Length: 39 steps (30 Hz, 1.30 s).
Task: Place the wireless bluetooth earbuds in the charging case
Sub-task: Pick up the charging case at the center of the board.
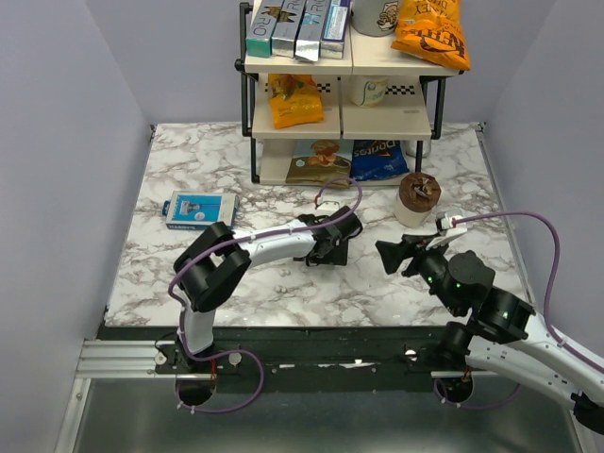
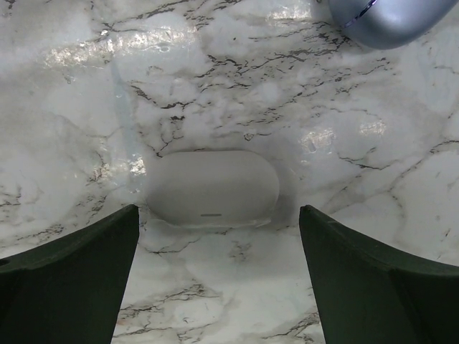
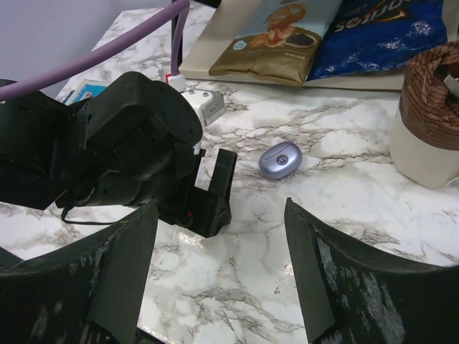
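Observation:
The lavender-blue charging case (image 3: 281,159) lies shut on the marble table, also at the top right of the left wrist view (image 2: 387,21). The purple earbuds are not in view. My left gripper (image 2: 219,287) is open and hangs low over the table; a white oval pebble-like object (image 2: 213,188) lies just ahead of its fingertips. In the top view this gripper (image 1: 330,247) is at mid-table. My right gripper (image 3: 222,265) is open and empty, facing the left gripper (image 3: 211,190) and the case beyond; in the top view it (image 1: 387,255) is just right of the left one.
A shelf rack (image 1: 340,94) with snack bags stands at the back. A cup with a brown top (image 1: 417,198) is right of the grippers, also in the right wrist view (image 3: 430,115). A blue box (image 1: 198,209) lies at the left.

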Available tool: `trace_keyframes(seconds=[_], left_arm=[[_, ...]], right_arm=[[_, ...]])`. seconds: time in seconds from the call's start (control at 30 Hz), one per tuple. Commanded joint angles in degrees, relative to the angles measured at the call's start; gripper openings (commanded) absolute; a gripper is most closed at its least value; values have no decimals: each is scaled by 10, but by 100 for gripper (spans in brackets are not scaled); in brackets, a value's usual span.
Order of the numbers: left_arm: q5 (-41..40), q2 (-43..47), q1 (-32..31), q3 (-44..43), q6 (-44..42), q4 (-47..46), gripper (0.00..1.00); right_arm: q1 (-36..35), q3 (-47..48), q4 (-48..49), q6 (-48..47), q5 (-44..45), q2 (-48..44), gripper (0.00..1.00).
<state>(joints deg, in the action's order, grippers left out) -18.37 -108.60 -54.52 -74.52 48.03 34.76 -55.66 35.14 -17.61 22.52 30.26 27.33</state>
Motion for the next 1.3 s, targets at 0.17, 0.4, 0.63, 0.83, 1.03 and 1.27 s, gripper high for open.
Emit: trace_keyframes(seconds=[0.17, 0.4, 0.63, 0.83, 1.03, 1.27], left_arm=[[12, -19, 3, -16, 4, 5, 96], [24, -17, 19, -3, 5, -9, 94], [28, -24, 21, 2, 6, -16, 87], [32, -25, 21, 12, 5, -19, 78], [28, -18, 21, 21, 3, -22, 65], [-20, 67, 21, 47, -26, -68, 49]], right_arm=[[0, -8, 9, 2, -2, -7, 80], [0, -7, 8, 2, -1, -7, 80], [0, -7, 7, 4, -1, -1, 80], [0, -9, 7, 3, 1, -4, 80], [0, -12, 8, 9, -3, -3, 80], [1, 8, 3, 5, -12, -10, 80]])
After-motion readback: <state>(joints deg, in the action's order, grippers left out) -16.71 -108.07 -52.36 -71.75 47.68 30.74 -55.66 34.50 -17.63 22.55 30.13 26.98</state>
